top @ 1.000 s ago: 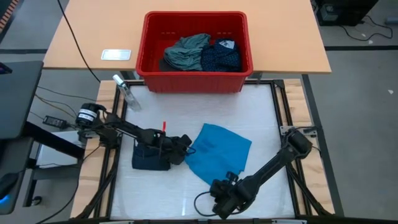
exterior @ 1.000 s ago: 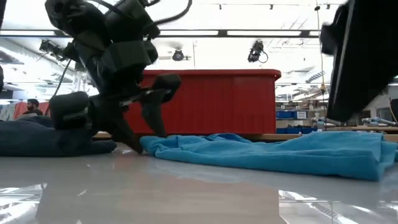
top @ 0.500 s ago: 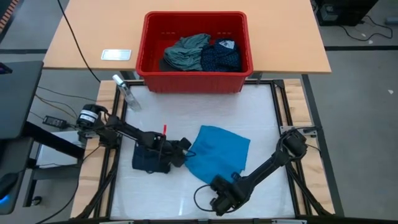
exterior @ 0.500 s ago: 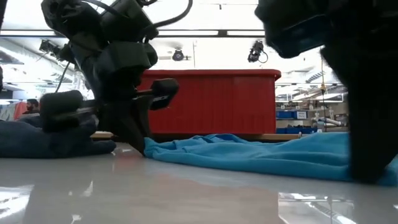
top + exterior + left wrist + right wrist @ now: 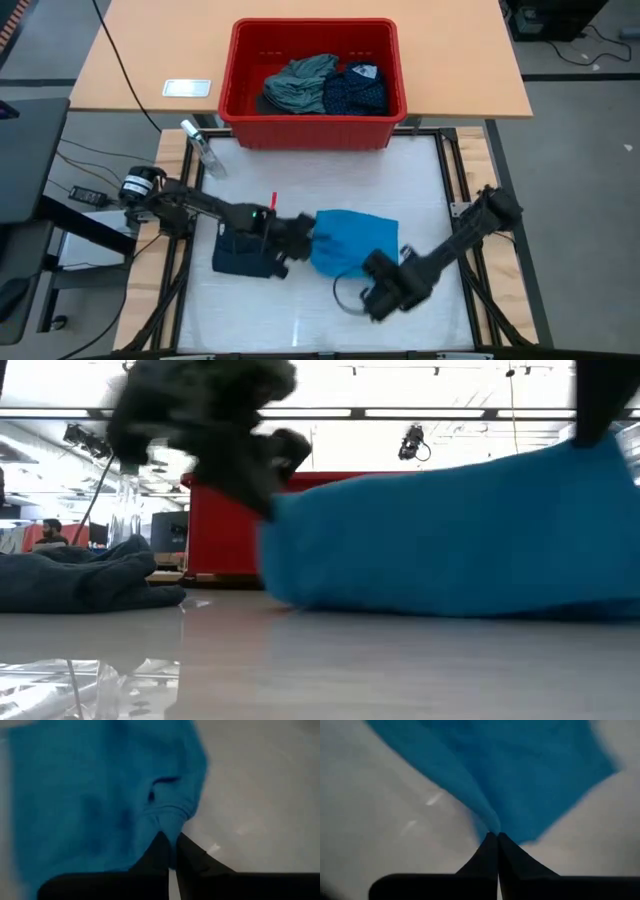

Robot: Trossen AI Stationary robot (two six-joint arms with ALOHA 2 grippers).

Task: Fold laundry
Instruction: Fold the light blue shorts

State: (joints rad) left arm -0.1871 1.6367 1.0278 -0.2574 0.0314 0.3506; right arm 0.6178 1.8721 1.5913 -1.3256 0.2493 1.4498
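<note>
The bright blue garment (image 5: 350,242) is bunched in the middle of the white table and partly lifted. In the low view it rises as a wide blue sheet (image 5: 460,530). My left gripper (image 5: 308,237) is shut on its left edge and my right gripper (image 5: 372,268) on its near right corner. A dark navy garment (image 5: 240,255) lies folded on the table just left of the left gripper. The grey-green shirt (image 5: 300,82) and the navy dotted piece (image 5: 356,90) lie in the red bin (image 5: 240,70). My left gripper pinches a gathered fold at the blue garment's left edge (image 5: 169,822) between its two fingers, coming slanting down from the table's left. The cloth spreads away from the fingers, raised at that edge. My right gripper pinches a corner of the blue garment (image 5: 491,824) between its shut fingers, pointing steeply down from above. The cloth fans out from the fingertips and is drawn up; its lower edge (image 5: 450,608) still lies on the table.
The red bin stands at the table's far edge, half on a wooden desk (image 5: 130,50) that carries a white card (image 5: 188,88). A clear bottle (image 5: 203,150) stands at the far left corner. Bare white table (image 5: 300,320) stretches along the near edge.
Both grippers have shut on the blue garment and risen. The right one has gone up and toward the far edge, carrying the near corner with it. The garment, flat on the table before, now stands lifted and drawn in narrower between the two grippers.
</note>
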